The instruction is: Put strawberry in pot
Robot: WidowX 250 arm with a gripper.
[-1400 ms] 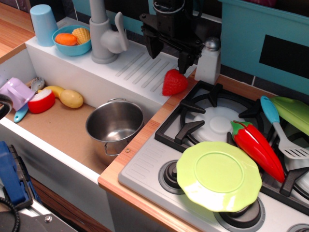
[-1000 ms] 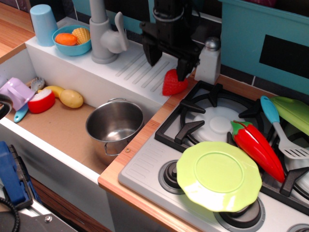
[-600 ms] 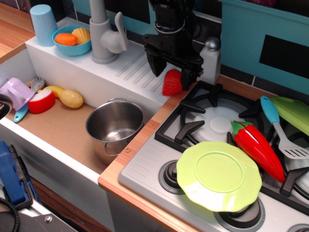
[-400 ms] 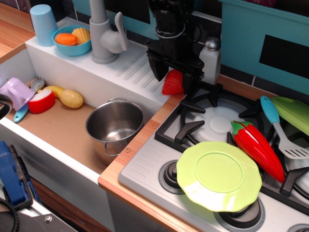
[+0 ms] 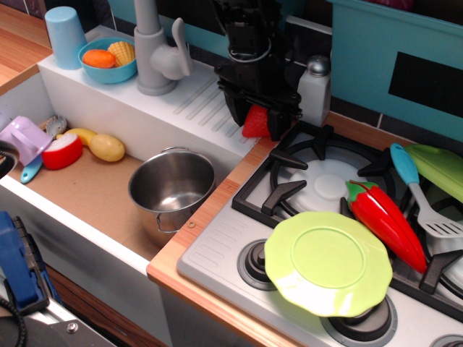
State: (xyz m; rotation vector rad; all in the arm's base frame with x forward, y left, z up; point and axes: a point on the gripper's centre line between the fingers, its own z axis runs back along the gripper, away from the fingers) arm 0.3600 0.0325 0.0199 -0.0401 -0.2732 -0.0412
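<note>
The red strawberry (image 5: 254, 121) rests on the white drainboard at its right end, next to the stove corner. My black gripper (image 5: 257, 121) has come down over it; its two fingers press against the strawberry's left and right sides, with only the middle of the fruit showing between them. The shiny steel pot (image 5: 139, 191) stands upright and empty in the sink, below and to the left of the gripper, close to the wooden counter edge.
A white shaker (image 5: 315, 90) stands just right of the gripper and a grey faucet (image 5: 155, 54) to its left. A long red pepper (image 5: 385, 220), green plate (image 5: 327, 262) and spatula (image 5: 416, 189) lie on the stove. A half apple (image 5: 62, 152) and potato (image 5: 107, 147) lie in the sink.
The gripper came down from above the strawberry, straddled it, and its fingers closed in against the fruit. The strawberry stays in about the same spot. The pot has not moved.
</note>
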